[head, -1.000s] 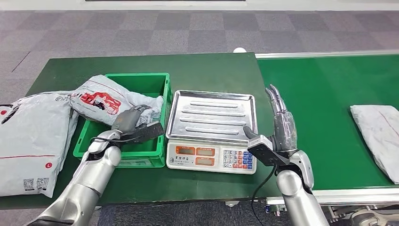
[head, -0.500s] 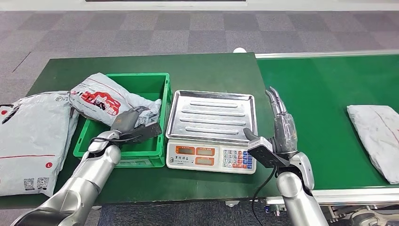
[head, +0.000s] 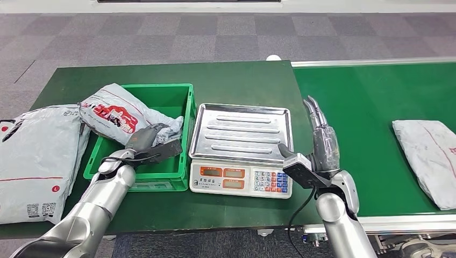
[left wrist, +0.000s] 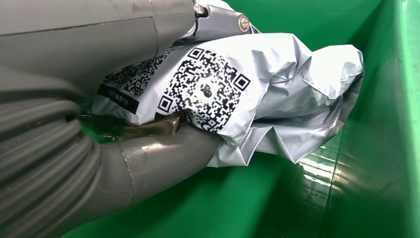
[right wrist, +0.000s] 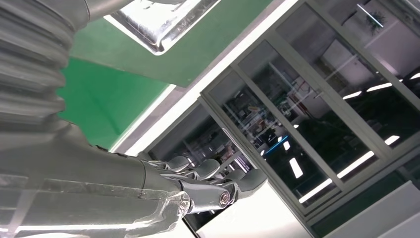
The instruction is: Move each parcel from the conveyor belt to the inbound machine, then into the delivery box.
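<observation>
Now left hand (head: 144, 141) gripping grey parcel (head: 115, 114) over green box (head: 161, 173) — right hand (head: 321, 141) empty, fingers straight.

- Silver, rounded metal arms end in a grey left hand (head: 144, 141) and a grey right hand (head: 325, 144).
- Ribbed grey wrist covers; black camera blocks; a black cable hangs under the right wrist.

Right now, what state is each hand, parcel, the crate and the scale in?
left hand: grips the red-printed parcel.
red-printed parcel: held, draped over the green crate's rim, partly inside.
right hand: holds nothing, fingers straight, between scale and belt.
green crate: upright on the table.
scale: tray bare.
belt parcel: lying flat on the conveyor.
large parcel: flat on the table beside the crate.
</observation>
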Controlling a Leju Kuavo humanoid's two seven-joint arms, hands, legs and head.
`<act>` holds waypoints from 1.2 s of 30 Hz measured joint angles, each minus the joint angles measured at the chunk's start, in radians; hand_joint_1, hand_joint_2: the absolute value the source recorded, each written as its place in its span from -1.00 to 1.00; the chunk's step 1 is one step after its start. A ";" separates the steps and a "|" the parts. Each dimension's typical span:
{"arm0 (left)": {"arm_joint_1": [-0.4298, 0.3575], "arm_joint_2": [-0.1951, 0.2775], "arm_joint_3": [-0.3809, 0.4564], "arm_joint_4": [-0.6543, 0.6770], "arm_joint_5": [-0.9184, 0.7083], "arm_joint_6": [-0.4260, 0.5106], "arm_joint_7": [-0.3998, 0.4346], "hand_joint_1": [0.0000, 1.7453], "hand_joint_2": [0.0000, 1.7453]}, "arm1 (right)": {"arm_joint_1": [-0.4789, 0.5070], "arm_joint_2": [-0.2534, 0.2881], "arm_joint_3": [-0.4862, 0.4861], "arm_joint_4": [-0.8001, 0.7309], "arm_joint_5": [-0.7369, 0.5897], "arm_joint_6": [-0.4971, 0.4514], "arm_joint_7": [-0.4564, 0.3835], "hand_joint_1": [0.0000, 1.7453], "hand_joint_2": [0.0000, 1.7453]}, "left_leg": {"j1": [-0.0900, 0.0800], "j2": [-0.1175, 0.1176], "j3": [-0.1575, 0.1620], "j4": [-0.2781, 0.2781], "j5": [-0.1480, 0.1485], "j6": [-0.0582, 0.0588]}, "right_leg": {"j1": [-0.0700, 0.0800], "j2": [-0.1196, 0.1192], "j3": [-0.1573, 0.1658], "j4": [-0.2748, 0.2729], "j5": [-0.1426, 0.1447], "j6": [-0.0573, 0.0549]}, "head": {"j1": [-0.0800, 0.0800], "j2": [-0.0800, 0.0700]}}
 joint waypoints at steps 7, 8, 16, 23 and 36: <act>0.000 0.000 0.000 0.000 0.002 0.000 -0.004 1.00 1.00 | -0.002 0.000 0.000 0.001 0.000 0.003 0.000 -1.00 1.00 | 0.000 0.000 0.000 0.000 0.000 0.000 | 0.000 0.000 0.000 0.000 0.000 0.000 | 0.000 0.000; 0.001 0.000 0.001 -0.002 0.010 0.006 -0.017 1.00 1.00 | -0.002 0.000 0.000 0.001 0.000 0.003 0.000 -1.00 1.00 | 0.000 0.000 0.000 0.000 0.000 0.000 | 0.000 0.000 0.000 0.000 0.000 0.000 | 0.000 0.000; 0.017 0.000 0.016 -0.021 0.060 0.036 -0.096 0.18 1.00 | -0.003 0.000 0.000 0.004 -0.001 0.004 -0.001 -1.00 1.00 | 0.000 0.000 0.001 -0.001 0.000 0.000 | 0.000 0.000 0.000 0.000 0.000 0.000 | 0.000 0.000; 0.120 -0.002 0.031 -0.195 0.345 -0.223 -0.390 -1.00 1.00 | -0.023 -0.001 0.000 0.031 -0.032 0.008 -0.022 -1.00 1.00 | 0.000 -0.001 -0.001 -0.001 0.000 0.000 | -0.001 0.000 -0.001 0.000 -0.001 0.000 | 0.000 0.000; 0.271 0.091 -0.201 -0.541 0.772 -0.478 -0.469 -1.00 1.00 | -0.055 -0.005 0.000 0.071 -0.053 0.010 -0.035 -1.00 1.00 | 0.000 -0.006 -0.004 0.000 0.000 0.000 | -0.001 -0.005 -0.002 0.000 -0.002 0.001 | 0.000 0.000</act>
